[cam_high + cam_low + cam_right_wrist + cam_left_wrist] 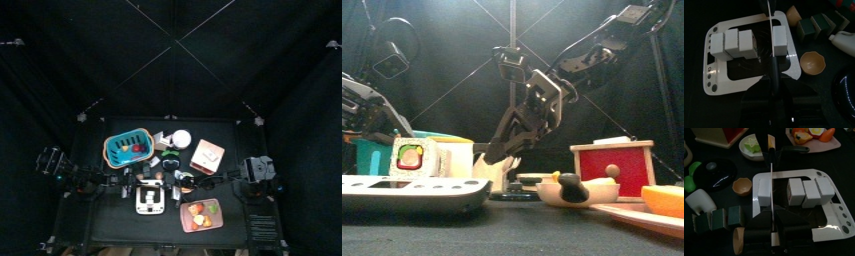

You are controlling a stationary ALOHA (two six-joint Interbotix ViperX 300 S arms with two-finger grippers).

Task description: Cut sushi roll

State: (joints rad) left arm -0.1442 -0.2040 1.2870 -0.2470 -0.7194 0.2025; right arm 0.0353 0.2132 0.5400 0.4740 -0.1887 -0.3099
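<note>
Black curtains close in the small black table (120, 215), which is crowded with props: a blue basket (130, 147) at the back left, a red-and-white box (613, 170) to the right, and a plate of toy food (199, 215) at the front right. The white toy stove (832, 217) lies at the front middle, and on it sits the sushi roll (806, 192) — a row of white blocks, three close together and one standing slightly apart across a gap. A knife (771, 185) with a dark handle and a long thin blade is held up between the grippers, above the blocks. Both wrist views look down it, the left gripper (769, 239) and the right gripper (777, 111) both low over the stove, but their jaws are dark against dark and I cannot tell which is closed on the knife. Judging by the layout, the cutting step is under way, with one piece seemingly parted from the rest. The next move probably calls for pressing the blade straight down at a fresh spot on the remaining blocks, keeping it square to the roll while the roll is steadied — a slanted stroke could push the pieces off the stove toward the small wooden bowl (813, 61) just beside it.
</note>
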